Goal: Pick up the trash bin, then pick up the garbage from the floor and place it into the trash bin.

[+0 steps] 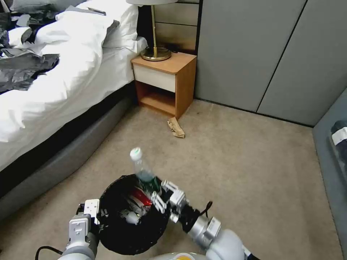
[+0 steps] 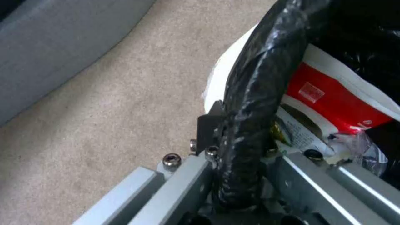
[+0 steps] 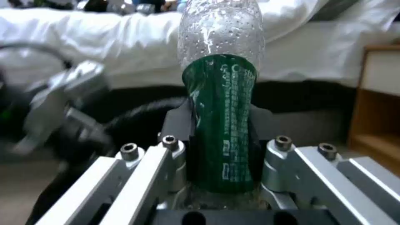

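Note:
The trash bin (image 1: 123, 234), lined with a black bag, is low in the head view, and my left gripper (image 1: 97, 213) is shut on its near-left rim. The left wrist view shows that gripper (image 2: 242, 147) clamped on the bag-wrapped rim (image 2: 254, 93), with a red-white packet (image 2: 333, 97) inside the bin. My right gripper (image 1: 163, 196) is shut on a clear plastic bottle (image 1: 141, 168) with a green label and white cap, held upright over the bin's far-right rim. Its fingers (image 3: 177, 122) press the bottle (image 3: 221, 125) from both sides. A brown paper bag (image 1: 176, 127) lies on the carpet.
A wooden nightstand (image 1: 164, 81) with a brass lamp (image 1: 155, 50) stands ahead, just behind the paper bag. The bed (image 1: 54, 90) with white bedding and black plastic sheets (image 1: 21, 68) runs along the left. Grey wardrobe doors (image 1: 260, 54) close the back; grey furniture (image 1: 330, 151) stands at the right.

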